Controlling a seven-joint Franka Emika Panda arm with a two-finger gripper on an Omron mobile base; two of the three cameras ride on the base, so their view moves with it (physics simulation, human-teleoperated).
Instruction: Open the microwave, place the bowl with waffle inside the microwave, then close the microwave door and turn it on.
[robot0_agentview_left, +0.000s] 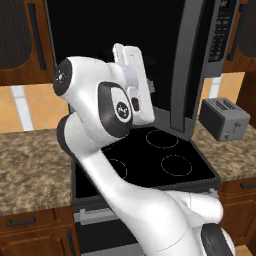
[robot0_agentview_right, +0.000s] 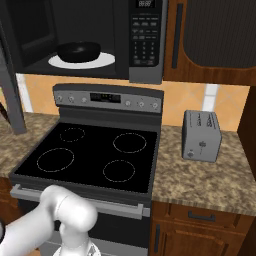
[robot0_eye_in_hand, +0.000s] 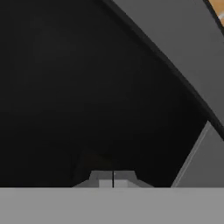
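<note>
The microwave (robot0_agentview_right: 145, 50) hangs above the stove with its keypad strip on the right. Its door (robot0_agentview_left: 165, 50) stands swung out to the left, seen edge-on as the microwave door (robot0_agentview_right: 11, 75) in the right base view. The black bowl (robot0_agentview_right: 78, 51) rests on the white turntable plate (robot0_agentview_right: 107, 61) inside; the waffle is hidden below the bowl's rim. My gripper (robot0_eye_in_hand: 113, 179) is shut with nothing in it, right up against the door's dark glass (robot0_eye_in_hand: 87, 87). The white hand (robot0_agentview_left: 131, 65) is raised in front of that panel.
A black glass-top stove (robot0_agentview_right: 95, 155) with a dial panel sits below the microwave. A grey toaster (robot0_agentview_right: 201, 135) stands on the granite counter (robot0_agentview_right: 205, 185) to the right. Wooden cabinets flank the microwave.
</note>
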